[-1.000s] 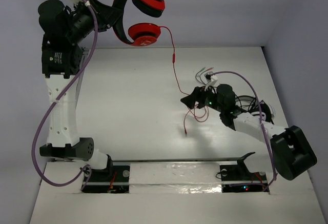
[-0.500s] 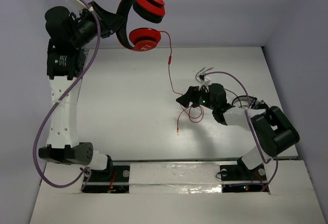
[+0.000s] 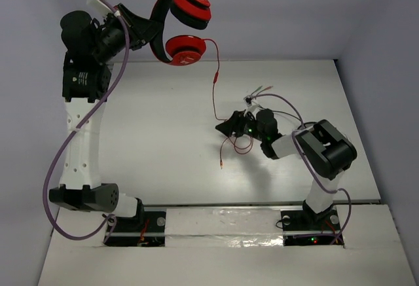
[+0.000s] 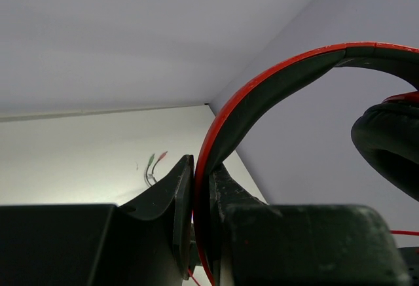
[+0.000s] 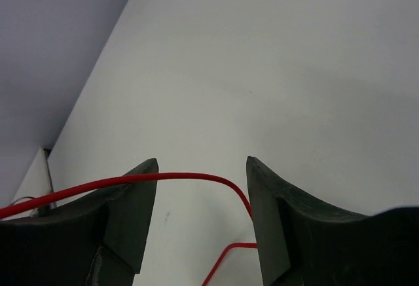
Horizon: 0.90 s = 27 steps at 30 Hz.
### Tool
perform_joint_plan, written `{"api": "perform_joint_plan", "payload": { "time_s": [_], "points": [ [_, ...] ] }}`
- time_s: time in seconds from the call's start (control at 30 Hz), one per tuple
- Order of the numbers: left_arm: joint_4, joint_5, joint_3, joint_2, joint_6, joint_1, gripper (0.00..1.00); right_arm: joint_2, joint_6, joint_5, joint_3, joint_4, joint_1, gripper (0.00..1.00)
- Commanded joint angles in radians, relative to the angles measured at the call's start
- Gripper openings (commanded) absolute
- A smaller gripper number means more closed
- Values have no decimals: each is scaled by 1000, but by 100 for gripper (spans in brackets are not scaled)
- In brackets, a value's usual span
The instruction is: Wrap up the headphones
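I've got the left gripper (image 4: 201, 197) clamped on the headphones (image 3: 185, 49) by the headband (image 4: 262, 93), up high. Right gripper (image 5: 201, 191) is spread wide, red cable (image 5: 177, 178) crossing the gap.

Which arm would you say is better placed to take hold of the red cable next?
The right. The right gripper is open with the cable between its jaws; the left gripper is clamped on the headphones.
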<state>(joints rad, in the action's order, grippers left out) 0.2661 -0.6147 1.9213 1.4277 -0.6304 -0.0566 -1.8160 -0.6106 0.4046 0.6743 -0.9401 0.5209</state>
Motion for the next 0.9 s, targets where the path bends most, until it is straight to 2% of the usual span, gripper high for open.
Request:
{"api": "perform_joint_plan", "payload": {
  "time_s": [0.0,0.03,0.07,0.13,0.23,0.27,0.3,0.47,0.57,0.6,0.67,0.7,0.8,0.87],
  "points": [
    [-97,4,-19,-59,-49,6,0,-22,-31,-21,56,-221,24,61],
    [-96,7,-21,-59,-48,6,0,-29,-43,-29,56,-235,24,53],
    [-90,15,-19,-59,-46,6,0,-37,-47,-32,56,-242,33,41],
    [-88,21,-21,-59,-46,6,0,-42,-51,-36,51,-262,33,36],
    [-117,9,-44,-62,-75,6,0,-48,-44,-44,53,-270,33,15],
    [-122,12,-48,-65,-78,6,0,-49,-46,-43,54,-275,33,4],
    [-120,16,-48,-70,-78,6,0,-51,-54,-38,54,-296,33,1],
    [-100,78,-56,-75,-65,6,0,30,-63,-55,12,-267,53,0],
    [-108,133,-76,-76,-55,6,0,148,-29,-160,-25,-82,74,0],
    [-107,156,-76,-73,-51,6,0,179,-31,-202,-42,31,74,0],
    [-107,213,-79,-62,-46,6,0,257,-51,-274,-70,93,88,0],
    [-108,220,-77,-47,-48,6,0,282,-67,-311,-82,178,102,0],
    [-161,210,-128,-64,-78,6,0,354,-95,-445,-119,297,126,0],
    [-173,219,-146,-79,-75,6,0,383,-100,-506,-156,304,126,0]
  ]
}}
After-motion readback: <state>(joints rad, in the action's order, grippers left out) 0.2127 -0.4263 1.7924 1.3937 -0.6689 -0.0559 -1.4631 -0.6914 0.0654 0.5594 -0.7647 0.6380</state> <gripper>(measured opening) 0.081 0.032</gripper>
